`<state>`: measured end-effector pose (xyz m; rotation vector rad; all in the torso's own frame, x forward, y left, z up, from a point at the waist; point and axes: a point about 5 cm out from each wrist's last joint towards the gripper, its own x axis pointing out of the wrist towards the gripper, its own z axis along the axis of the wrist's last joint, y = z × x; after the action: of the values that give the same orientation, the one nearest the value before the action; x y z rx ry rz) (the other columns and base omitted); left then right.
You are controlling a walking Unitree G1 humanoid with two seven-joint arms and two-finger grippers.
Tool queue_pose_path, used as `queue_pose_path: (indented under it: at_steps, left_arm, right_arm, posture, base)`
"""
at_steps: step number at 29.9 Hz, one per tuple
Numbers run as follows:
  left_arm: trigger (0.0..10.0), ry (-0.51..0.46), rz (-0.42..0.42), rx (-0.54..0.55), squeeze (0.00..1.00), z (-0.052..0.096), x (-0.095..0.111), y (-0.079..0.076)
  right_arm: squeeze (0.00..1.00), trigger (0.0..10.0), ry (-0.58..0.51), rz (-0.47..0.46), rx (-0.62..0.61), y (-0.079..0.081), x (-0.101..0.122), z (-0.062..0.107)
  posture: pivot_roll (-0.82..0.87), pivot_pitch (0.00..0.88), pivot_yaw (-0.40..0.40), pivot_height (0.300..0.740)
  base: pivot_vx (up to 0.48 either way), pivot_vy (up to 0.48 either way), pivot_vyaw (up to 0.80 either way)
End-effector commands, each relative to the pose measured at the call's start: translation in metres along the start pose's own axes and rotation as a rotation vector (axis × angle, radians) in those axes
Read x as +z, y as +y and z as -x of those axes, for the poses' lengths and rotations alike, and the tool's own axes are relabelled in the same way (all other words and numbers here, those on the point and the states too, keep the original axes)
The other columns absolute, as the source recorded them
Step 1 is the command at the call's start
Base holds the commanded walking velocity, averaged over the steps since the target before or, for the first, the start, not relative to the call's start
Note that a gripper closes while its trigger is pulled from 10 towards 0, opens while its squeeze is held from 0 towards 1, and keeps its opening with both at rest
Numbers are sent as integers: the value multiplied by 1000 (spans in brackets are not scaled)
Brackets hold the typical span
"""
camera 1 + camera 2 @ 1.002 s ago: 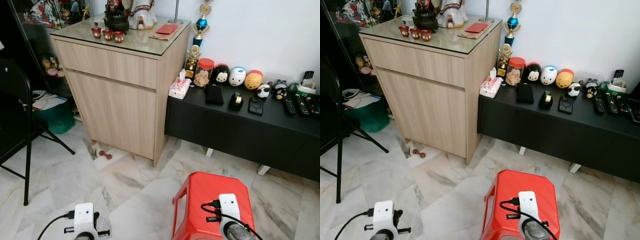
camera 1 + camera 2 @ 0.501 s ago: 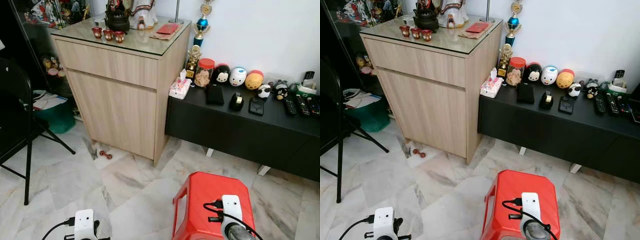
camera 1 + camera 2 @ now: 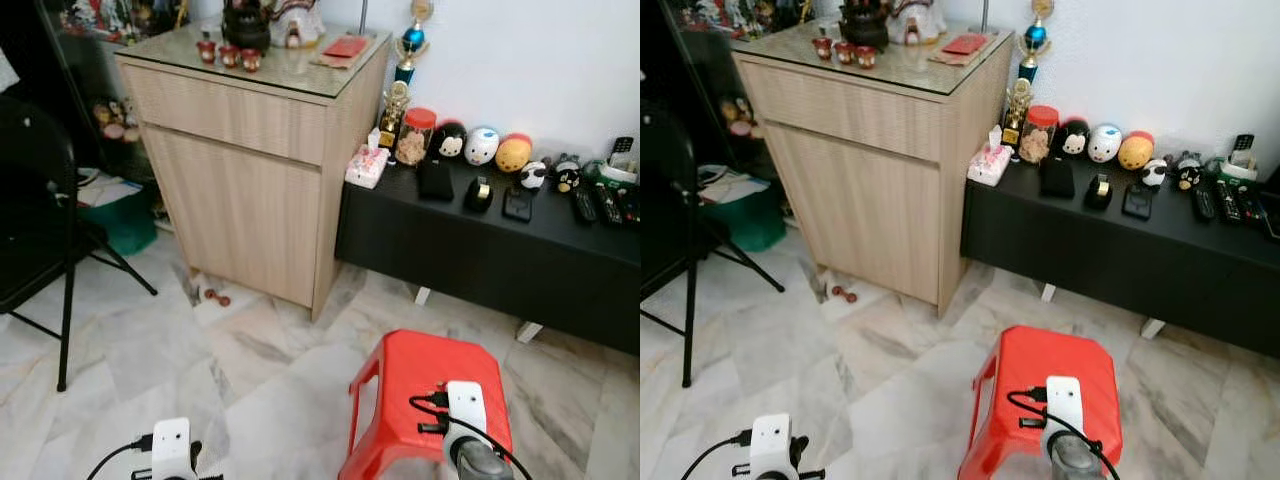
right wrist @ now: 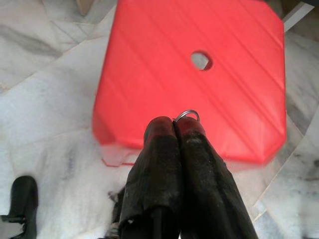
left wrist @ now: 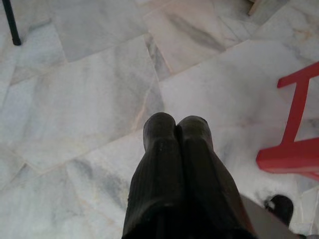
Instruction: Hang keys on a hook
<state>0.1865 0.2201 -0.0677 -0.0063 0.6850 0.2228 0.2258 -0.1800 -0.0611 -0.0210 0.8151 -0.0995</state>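
Observation:
My right gripper (image 4: 174, 127) is shut on a small metal key ring (image 4: 187, 115) that pokes out between its fingertips; the keys themselves are hidden. It hangs over the top of a red plastic stool (image 4: 199, 74). In the left eye view the right wrist (image 3: 466, 415) sits low over that stool (image 3: 425, 390). My left gripper (image 5: 175, 124) is shut with nothing in it, held above the marble floor beside the stool's leg. The left wrist (image 3: 171, 445) shows at the bottom edge.
A light wooden cabinet (image 3: 250, 150) with ornaments on its glass top stands ahead. To its right runs a low black console (image 3: 500, 250) carrying toys, remotes and a tissue box. A black folding chair (image 3: 40, 220) and a green bin (image 3: 120, 225) are on the left. Marble floor (image 3: 250, 370) lies between.
The whole picture has shifted a little as the camera moved. The left wrist has sunk toward the bottom edge. Both grippers stay shut.

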Motion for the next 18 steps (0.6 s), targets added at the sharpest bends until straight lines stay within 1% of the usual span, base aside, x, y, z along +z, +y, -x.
queue_pose_path:
  at_steps: [1,12,18]
  left_arm:
    - [10000,22,9,2,0,1,-4,-1]
    - [10000,22,4,-2,0,1,-4,-2]
    - [10000,27,-22,-15,0,1,-5,-4]
  right_arm:
    - [0,10000,-15,-14,-12,-2,4,-1]
    - [0,10000,-26,-30,-25,-2,8,-1]
    - [0,10000,-30,-36,-27,-2,10,-2]
  posture:
    - [201,0,-79,740]
    - [204,0,-78,740]
    - [207,0,-78,740]
  base:
    - [-341,0,0]
    - [-328,0,0]
    - [0,0,0]
